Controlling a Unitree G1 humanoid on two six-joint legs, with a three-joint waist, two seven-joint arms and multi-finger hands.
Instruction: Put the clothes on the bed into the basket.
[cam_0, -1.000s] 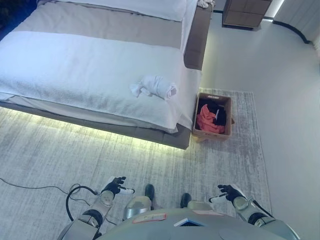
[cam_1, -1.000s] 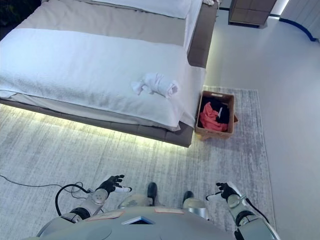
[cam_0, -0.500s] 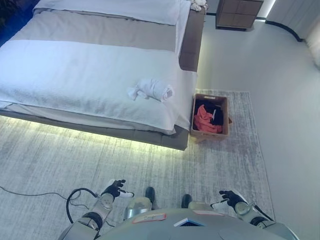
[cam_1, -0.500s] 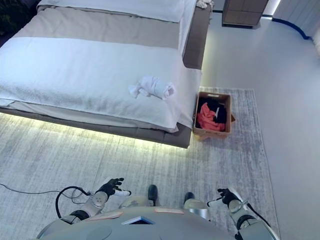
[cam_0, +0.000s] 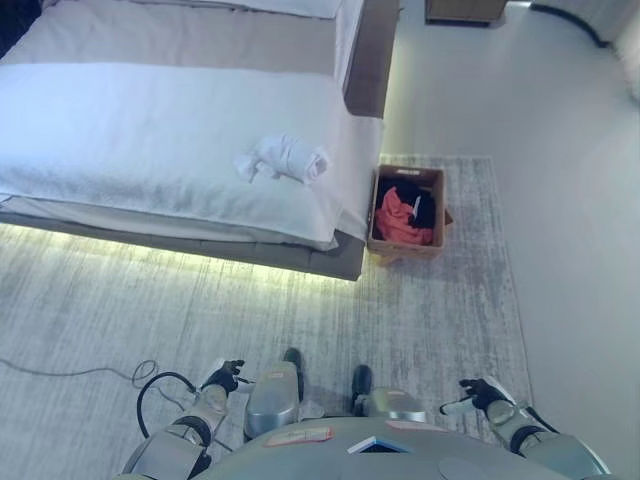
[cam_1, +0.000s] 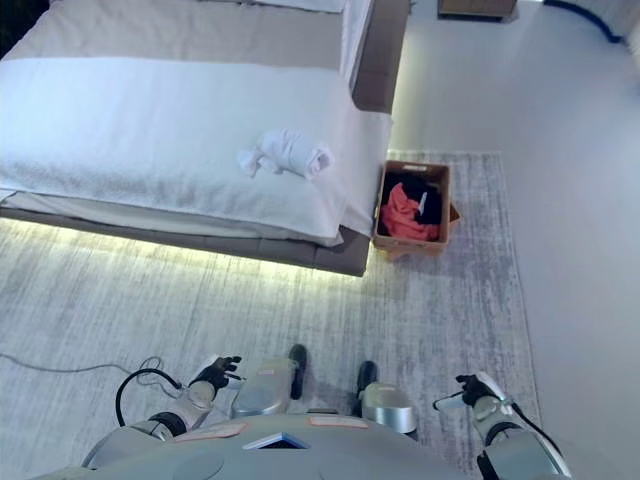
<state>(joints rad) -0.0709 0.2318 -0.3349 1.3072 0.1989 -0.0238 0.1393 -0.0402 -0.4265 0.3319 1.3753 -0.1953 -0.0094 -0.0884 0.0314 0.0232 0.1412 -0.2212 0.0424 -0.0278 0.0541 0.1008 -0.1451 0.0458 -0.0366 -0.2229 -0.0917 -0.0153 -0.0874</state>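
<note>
White bedding is covering the bed (cam_0: 150, 120), which is filling the upper left of both views, its lit underside glowing along the near edge. A grey rug (cam_0: 430, 300) is lying under the bed's foot corner and reaching toward the robot. On it, the basket (cam_0: 405, 178) is sitting just beside that corner, probably so clothes can go straight off the mattress into it; red and dark clothes (cam_0: 398, 218) are already lying inside. One white garment (cam_0: 283, 157) is still resting on the bed near that same corner, rolled into a bundle, its long axis running left to right, the thicker rolled end pointing toward the basket and loose ends trailing left. Both hands are hanging low and well apart from it: the left hand (cam_0: 222, 378) is holding nothing, fingers loosely spread, and the right hand (cam_0: 478, 395) is likewise empty, fingers relaxed. I judge the robot is standing too far off to reach.
</note>
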